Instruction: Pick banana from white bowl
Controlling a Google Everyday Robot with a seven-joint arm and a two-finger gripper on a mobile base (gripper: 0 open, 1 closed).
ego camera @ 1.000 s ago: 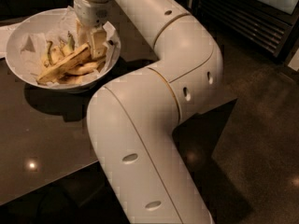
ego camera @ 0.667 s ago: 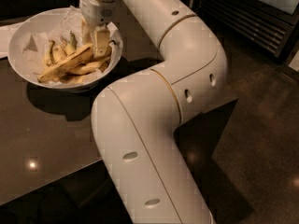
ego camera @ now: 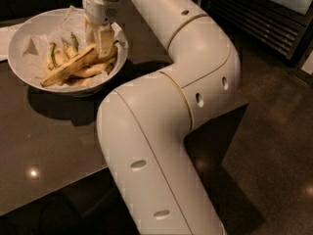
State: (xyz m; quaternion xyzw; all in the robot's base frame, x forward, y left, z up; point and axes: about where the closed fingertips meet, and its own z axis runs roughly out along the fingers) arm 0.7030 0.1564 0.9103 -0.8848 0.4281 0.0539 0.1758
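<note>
Your arm's elbow has been swinging rightward; gripper [ego camera: 99, 44] is sitting inside white bowl [ego camera: 14, 58] at banana's [ego camera: 68, 68] end, jaws untellable; end-hold is risking pivot-slip

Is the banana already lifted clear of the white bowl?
No, the banana lies inside the white bowl among the other bananas, with the gripper down at its right end.

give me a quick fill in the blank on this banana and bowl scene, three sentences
1. The long, curved, brown-speckled yellow banana lies in the wide, round, glossy ____ bowl.
2. The robot's hand is down inside the ____, at the banana's right-hand end in the picture.
3. The bowl stands ____ the dark, glossy table.
Missing words: white; bowl; on.
</note>
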